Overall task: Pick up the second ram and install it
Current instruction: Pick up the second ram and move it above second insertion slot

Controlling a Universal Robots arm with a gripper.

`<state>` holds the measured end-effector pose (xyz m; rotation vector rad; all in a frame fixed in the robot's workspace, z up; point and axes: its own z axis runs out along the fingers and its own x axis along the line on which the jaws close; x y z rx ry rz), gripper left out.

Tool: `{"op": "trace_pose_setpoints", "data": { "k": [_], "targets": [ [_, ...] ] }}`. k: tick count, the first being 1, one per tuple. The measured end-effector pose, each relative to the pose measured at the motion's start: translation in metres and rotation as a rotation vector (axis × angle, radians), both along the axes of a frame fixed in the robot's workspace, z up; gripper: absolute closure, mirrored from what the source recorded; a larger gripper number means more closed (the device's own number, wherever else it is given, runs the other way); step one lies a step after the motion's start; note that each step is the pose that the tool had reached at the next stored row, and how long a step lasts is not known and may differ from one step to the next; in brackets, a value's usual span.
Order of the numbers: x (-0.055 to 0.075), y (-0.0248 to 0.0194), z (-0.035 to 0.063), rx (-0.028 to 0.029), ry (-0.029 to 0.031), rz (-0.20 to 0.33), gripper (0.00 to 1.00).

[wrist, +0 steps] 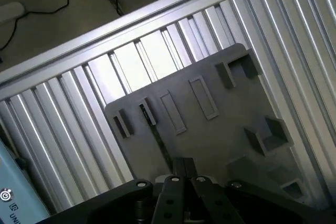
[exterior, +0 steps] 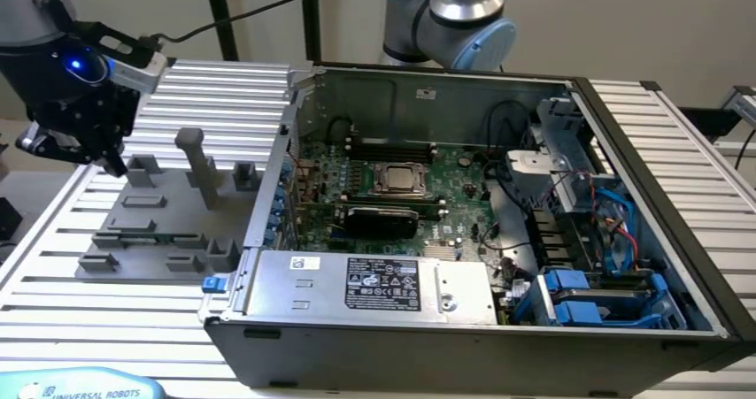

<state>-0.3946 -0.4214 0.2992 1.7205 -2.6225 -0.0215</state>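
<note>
Second ram: a thin dark-green strip seen edge-on, standing on its long edge in a slot of the gray fixture plate, between low gray blocks. The plate lies on the ribbed aluminium table, to the exterior view's left of the open computer case.

Gripper: fingers pressed together, nothing between them. It hangs above the plate, clear of the stick. In the wrist view the stick runs in line with the fingertips.
</note>
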Motion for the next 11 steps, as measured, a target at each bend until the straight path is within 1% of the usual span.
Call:
{"op": "trace_pose_setpoints", "data": {
  "k": [3, 5, 8, 11],
  "targets": [
    [0.000, 0.0000, -0.0032, 0.0000, -0.0051, 0.054, 0.89],
    [0.000, 0.0000, -0.0055, 0.0000, -0.0074, 0.090, 0.89],
    [0.000, 0.0000, -0.0094, 0.0001, -0.0099, 0.145, 0.89],
    [0.000, 0.0000, -0.0133, 0.0003, -0.0111, 0.199, 0.89]
  ]
}}
